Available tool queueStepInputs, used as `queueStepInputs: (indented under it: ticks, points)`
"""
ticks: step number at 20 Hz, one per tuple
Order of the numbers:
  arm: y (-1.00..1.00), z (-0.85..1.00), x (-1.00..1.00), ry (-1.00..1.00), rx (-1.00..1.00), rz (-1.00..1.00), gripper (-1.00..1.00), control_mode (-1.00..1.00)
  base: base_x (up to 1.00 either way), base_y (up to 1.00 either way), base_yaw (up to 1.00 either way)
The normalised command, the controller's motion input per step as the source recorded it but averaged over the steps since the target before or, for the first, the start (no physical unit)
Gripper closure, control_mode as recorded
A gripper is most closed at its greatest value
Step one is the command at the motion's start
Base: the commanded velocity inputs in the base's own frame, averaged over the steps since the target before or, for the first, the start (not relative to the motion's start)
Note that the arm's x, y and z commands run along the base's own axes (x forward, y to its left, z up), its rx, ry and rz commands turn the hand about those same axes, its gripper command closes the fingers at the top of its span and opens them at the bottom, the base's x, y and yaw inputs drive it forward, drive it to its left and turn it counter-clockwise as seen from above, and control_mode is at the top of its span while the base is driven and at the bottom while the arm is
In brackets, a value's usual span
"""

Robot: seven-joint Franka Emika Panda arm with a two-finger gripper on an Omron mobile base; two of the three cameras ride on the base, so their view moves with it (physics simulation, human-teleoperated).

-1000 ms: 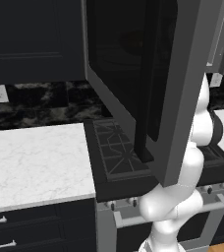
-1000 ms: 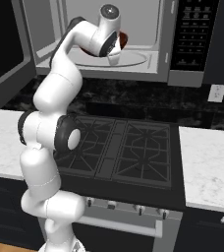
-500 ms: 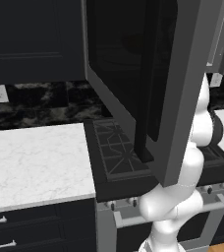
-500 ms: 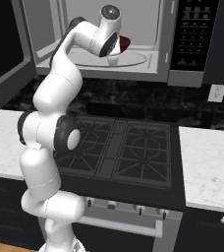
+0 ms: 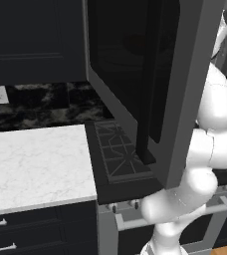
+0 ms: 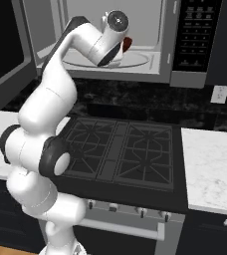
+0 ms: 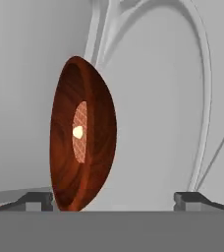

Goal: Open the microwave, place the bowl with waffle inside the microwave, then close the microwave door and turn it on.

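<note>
The bowl (image 7: pixel 92 147) is rendered in glossy reddish-brown with darker wood-like rings; the waffle (image 7: pixel 79 132) inside it is orange-tan with a fine grid and a pale yellow spot at its centre; the microwave (image 6: pixel 150 50) is framed in grey, its cavity pale grey, its control panel black with small white marks; the microwave door (image 5: pixel 150 74) is dark glass edged in grey; below the microwave, the stove (image 6: pixel 123 152) is black with dark grates; beside the stove, the counter (image 5: pixel 33 164) is white marble veined in grey.

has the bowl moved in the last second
Cannot tell: the bowl shows as a red sliver beside the arm, inside the microwave.
</note>
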Motion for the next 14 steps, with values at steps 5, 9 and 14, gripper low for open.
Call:
queueStepInputs:
  ticks: [5,9,14]
  points:
    - [-0.15,0.22,-1.0,-0.25,0.0,0.01,-1.0,-1.0,0.0,0.0,0.0]
    - [-0.3,0.25,-1.0,-0.24,0.0,0.03,1.0,-1.0,0.0,0.0,0.0]
    - [-0.24,0.1,-1.0,-0.12,0.0,0.02,1.0,-1.0,0.0,0.0,0.0]
